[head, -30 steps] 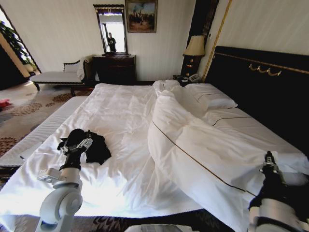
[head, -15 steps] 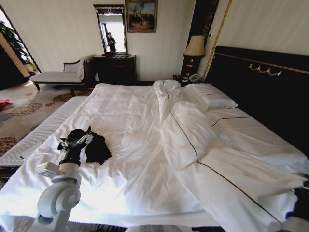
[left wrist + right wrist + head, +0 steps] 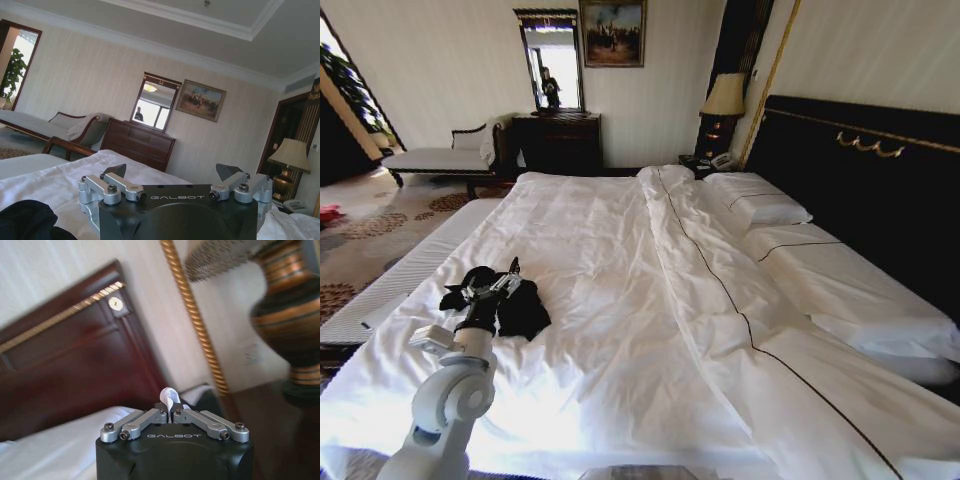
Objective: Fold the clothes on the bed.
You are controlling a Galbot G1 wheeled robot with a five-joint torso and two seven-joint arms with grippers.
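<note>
The clothes (image 3: 520,310) are a crumpled black heap on the left side of the bed (image 3: 620,380), which is covered in white sheets. My left gripper (image 3: 498,284) hangs just above the heap's near-left part. In the left wrist view this gripper (image 3: 172,172) is open with nothing between its fingers, and a bit of the black clothes (image 3: 25,220) shows beside it. My right gripper (image 3: 170,405) is shut on a small fold of white bedding (image 3: 169,394), close to the dark headboard (image 3: 65,365).
A white duvet (image 3: 800,400) with a dark trim line lies flat over the bed's right half, below the pillows (image 3: 760,210) and headboard (image 3: 860,170). A striped bench (image 3: 410,270) runs along the bed's left edge. A chaise (image 3: 440,158), dresser (image 3: 558,140) and lamp (image 3: 723,97) stand behind.
The raised fold of duvet on the right has dropped and spread flat. My right arm has sunk out of the head view. The left gripper has edged slightly right over the clothes.
</note>
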